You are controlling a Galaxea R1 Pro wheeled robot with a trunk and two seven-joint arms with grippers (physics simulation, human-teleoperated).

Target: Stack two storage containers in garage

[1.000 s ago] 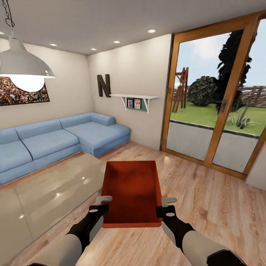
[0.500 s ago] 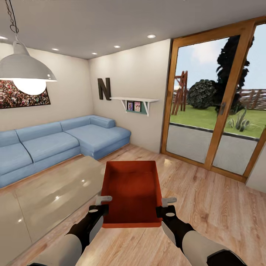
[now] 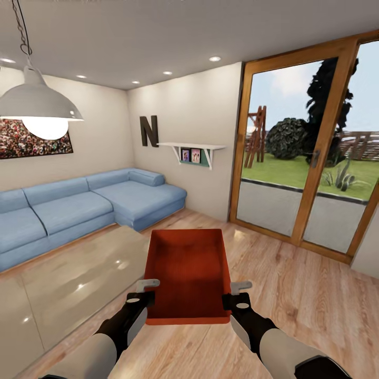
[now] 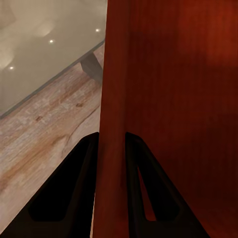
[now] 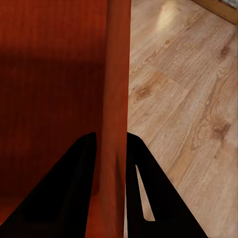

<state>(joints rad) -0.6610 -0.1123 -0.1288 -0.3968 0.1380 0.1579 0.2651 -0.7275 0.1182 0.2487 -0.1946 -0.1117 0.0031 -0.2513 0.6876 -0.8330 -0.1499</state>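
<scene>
— So what surrounded the robot?
— Light plank floor (image 3: 295, 295), a blue sofa (image 3: 79, 205) along the left wall, glass doors (image 3: 310, 158) ahead to the right, and a glossy low table (image 3: 73, 279) just left of the arms.
— And the storage container (image 3: 187, 273)?
— It hung in mid-air before the robot. The left gripper (image 3: 141, 295) pinched its left wall, the right gripper (image 3: 238, 296) its right wall.
— What did the wrist cameras add?
— Each showed black fingers (image 4: 79, 173) straddling a thin red wall, one inside, one outside.

Storage container (image 3: 188, 268): smooth matt orange-red walls. Floor (image 3: 295, 295): light wood planks. Table (image 3: 73, 279): glossy. Sofa (image 3: 79, 202): blue cloth.
</scene>
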